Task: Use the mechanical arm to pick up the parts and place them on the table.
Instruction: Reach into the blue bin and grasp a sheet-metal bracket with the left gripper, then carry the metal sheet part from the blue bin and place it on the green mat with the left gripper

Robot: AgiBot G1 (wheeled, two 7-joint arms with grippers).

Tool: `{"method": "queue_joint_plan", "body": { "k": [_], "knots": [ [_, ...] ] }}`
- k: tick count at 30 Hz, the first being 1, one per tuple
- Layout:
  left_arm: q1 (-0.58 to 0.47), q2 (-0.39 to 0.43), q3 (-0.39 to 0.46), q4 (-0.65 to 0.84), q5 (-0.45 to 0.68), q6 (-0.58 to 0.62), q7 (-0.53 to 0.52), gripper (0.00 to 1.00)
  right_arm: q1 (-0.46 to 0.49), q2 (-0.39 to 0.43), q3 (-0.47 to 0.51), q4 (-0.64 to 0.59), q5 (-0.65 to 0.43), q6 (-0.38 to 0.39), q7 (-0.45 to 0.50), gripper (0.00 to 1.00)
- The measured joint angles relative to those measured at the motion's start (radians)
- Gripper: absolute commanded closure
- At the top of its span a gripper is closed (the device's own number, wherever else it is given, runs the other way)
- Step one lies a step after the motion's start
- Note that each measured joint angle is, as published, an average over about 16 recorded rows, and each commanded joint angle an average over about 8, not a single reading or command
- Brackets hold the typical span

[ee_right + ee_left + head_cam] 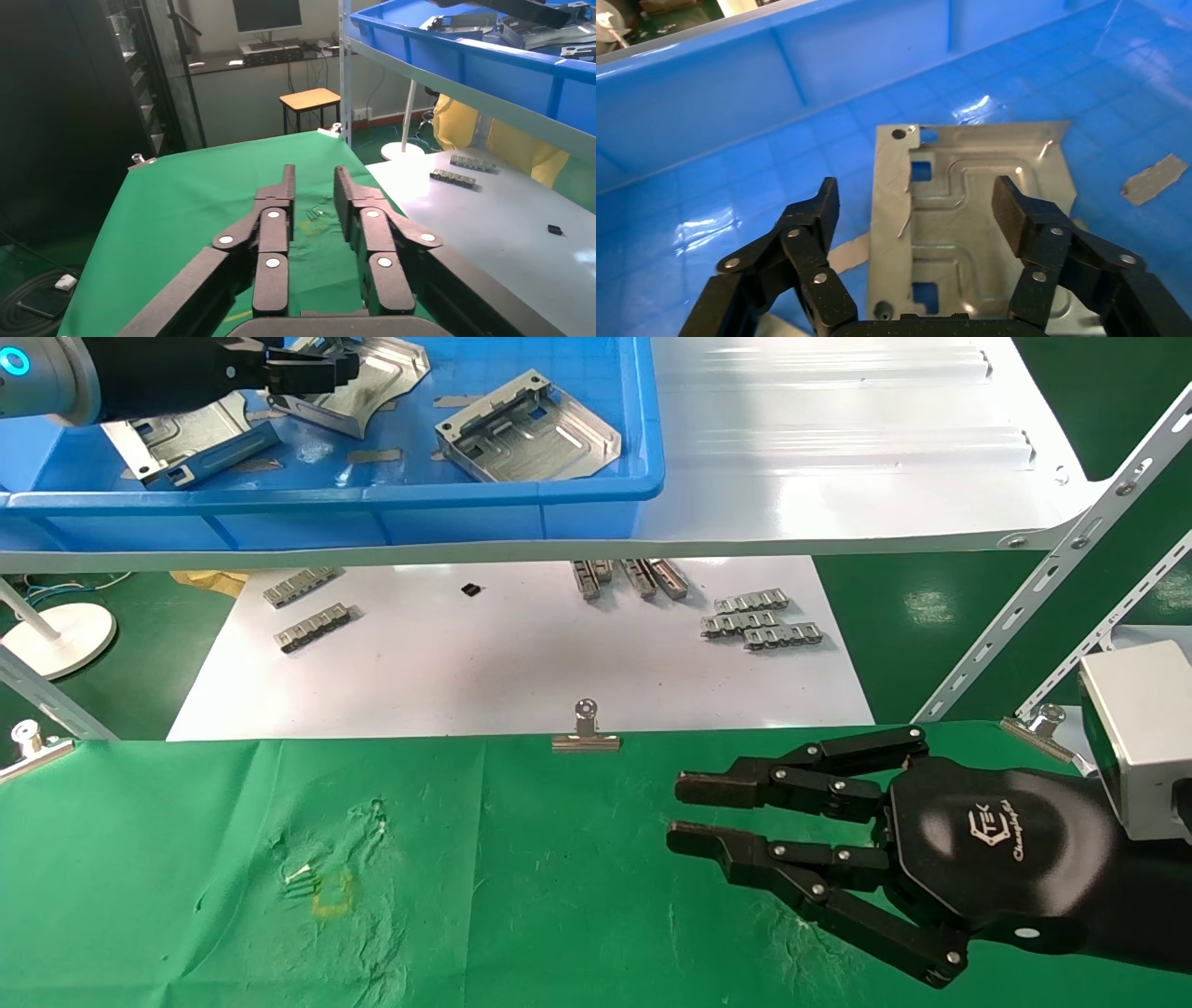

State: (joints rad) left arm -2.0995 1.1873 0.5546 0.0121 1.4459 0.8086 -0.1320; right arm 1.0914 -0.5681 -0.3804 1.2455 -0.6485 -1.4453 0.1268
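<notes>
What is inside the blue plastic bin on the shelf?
Three silver stamped sheet-metal plates lie in the blue plastic bin, plus small grey scraps. The left gripper hangs open over one plate; the arm hides the bin's far-left part.

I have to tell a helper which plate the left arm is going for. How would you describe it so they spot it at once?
Look in the blue bin on the white shelf. Of its metal plates, it is the plate lying flat under the open left gripper, its fingers either side, unlike the lone plate farther right.
</notes>
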Motion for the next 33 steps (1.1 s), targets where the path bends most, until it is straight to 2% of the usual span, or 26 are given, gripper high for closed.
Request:
{"method": "queue_joint_plan", "body": {
  "k": [21,26,33],
  "knots": [
    [-0.001,-0.020,0.002,-0.014,0.003,0.047,-0.002,1.00,0.000,0.000,0.000,0.000,0.000,0.000,0.000,0.00],
    [-0.005,-0.038,-0.006,-0.036,-0.010,0.124,0.023,1.00,0.000,0.000,0.000,0.000,0.000,0.000,0.000,0.00],
    [-0.005,-0.083,-0.030,-0.084,-0.050,0.328,0.113,1.00,0.000,0.000,0.000,0.000,0.000,0.000,0.000,0.00]
  ]
}}
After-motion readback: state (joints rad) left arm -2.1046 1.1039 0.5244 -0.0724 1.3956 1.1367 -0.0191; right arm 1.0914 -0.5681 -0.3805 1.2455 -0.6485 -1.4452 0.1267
